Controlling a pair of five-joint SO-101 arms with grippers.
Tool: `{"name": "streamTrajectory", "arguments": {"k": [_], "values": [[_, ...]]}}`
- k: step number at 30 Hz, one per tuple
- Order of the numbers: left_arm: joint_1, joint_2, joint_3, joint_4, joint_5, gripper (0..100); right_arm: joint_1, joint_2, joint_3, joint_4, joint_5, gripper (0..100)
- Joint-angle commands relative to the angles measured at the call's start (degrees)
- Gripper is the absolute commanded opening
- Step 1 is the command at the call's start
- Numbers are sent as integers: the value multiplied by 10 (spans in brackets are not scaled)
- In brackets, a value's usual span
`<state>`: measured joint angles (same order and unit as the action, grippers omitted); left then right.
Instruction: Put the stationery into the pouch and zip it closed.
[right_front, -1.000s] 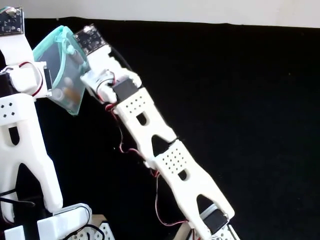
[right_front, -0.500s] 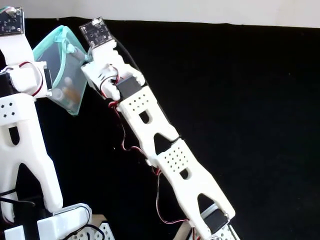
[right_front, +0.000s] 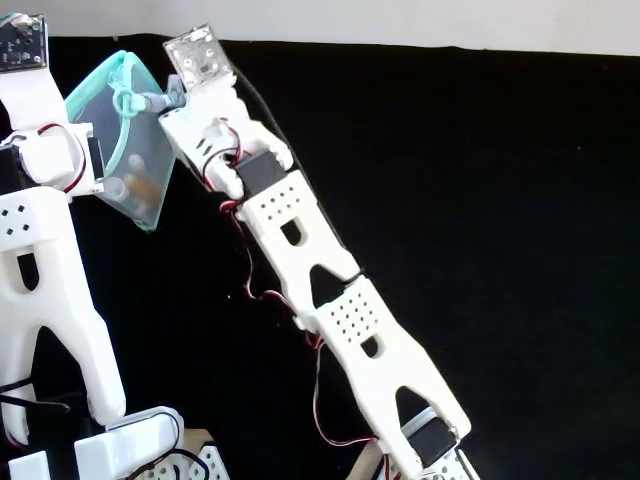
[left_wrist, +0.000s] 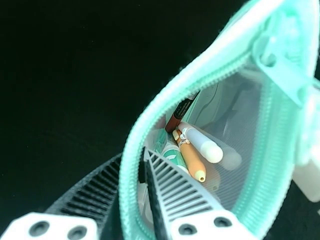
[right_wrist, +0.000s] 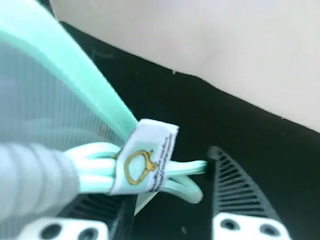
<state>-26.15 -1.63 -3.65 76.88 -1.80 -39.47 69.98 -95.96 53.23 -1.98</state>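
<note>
The left gripper (left_wrist: 132, 167) clamps the rim of the mint-green mesh pouch (right_front: 125, 150) and holds it raised with the coloured pens (left_wrist: 195, 150) inside, so the right gripper (right_wrist: 170, 185), its jaws apart around the pale green zip cord (right_wrist: 172, 172), can probably pull it.

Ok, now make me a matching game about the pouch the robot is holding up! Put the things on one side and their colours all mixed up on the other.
Things:
1. pouch
2. pointed pen inside the pouch
3. tag on the zip cord
4. table

Colours:
a. black
b. orange
c. mint green
d. white with a small gold drawing

Right pairs: 1-c, 2-b, 3-d, 4-a
</note>
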Motion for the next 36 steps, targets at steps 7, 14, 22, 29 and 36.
{"name": "streamTrajectory", "arguments": {"k": [7, 14, 22, 29, 36], "values": [[-16, 7, 20, -20, -9, 7, 21, -15, -57, -15, -6, 22], [-16, 7, 20, -20, -9, 7, 35, -55, -56, 21, -5, 22], [-16, 7, 20, -19, -9, 7, 55, -117, -56, 156, -5, 22], [-16, 3, 20, -20, -9, 7, 63, -177, -56, 291, -4, 22], [-15, 2, 20, -20, -9, 7, 62, -245, -56, 408, 25, 22]]}}
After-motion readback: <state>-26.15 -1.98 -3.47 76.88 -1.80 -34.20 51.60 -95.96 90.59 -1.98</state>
